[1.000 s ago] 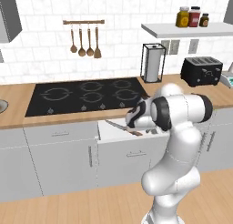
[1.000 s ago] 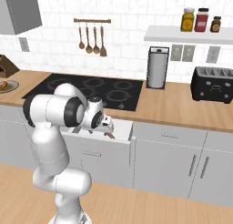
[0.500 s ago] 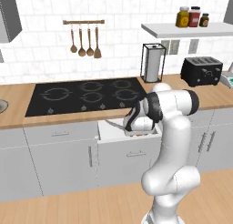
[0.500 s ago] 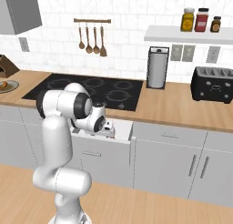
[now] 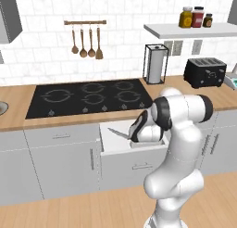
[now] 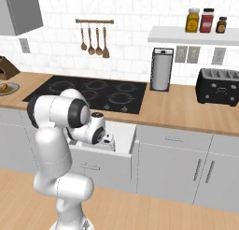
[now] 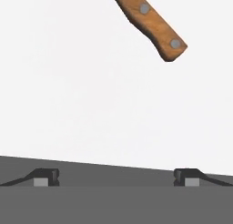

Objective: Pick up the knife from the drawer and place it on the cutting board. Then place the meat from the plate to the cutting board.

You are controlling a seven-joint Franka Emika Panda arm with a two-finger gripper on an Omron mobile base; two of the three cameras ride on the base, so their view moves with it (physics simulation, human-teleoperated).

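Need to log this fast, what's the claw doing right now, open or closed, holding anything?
Claw: open and empty, inside the drawer, with the knife handle lying ahead of its tips, not touched.

Over the last second, arm folded further forward and down over the open drawer (image 5: 107, 135). Elbow and big shoulder joint, earlier held high and to the right in the left base view, now still about there. Wrist tipped from a slanting pose to pointing nearly straight down into the drawer, hand sunk deeper between its white walls. In the right base view, forearm still reaching over the drawer. Gripper (image 7: 116, 177) now hovering low over the white drawer floor, near the brown handle of the knife (image 7: 152, 25).
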